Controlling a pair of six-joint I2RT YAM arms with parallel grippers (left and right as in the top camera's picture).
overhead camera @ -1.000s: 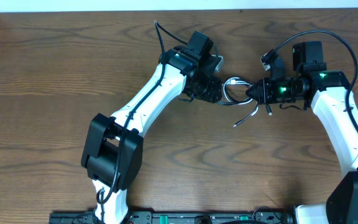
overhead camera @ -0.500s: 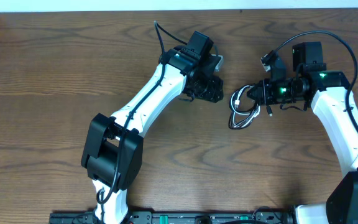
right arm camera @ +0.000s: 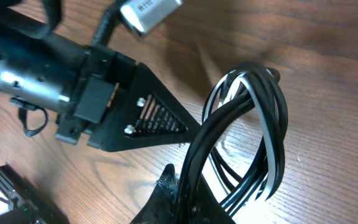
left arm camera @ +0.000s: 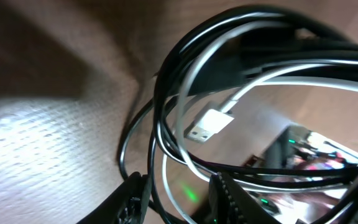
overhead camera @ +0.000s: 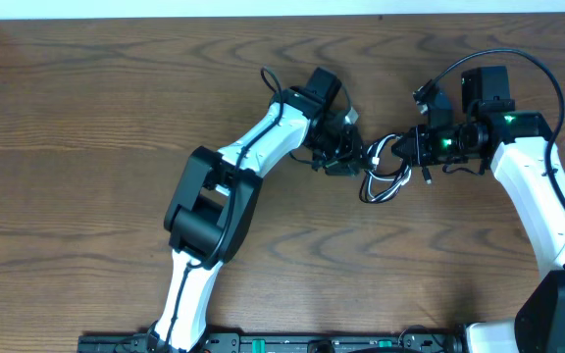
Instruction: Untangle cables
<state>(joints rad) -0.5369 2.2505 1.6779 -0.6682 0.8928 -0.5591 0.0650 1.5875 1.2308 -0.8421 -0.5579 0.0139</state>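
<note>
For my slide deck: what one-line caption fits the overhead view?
The right tool grips the looped black and white cables, the left tool close beside the loops, over a wooden table.

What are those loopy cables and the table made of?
The cables look like bendy cord coated in smooth plastic or rubber, one black, one white: light glints along their loops. The table looks like wood, or a wood-look sheet, fairly matte: brown grain streaks.

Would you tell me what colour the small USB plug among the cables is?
The plug is white with a metal tip, clearest from left wrist.
</note>
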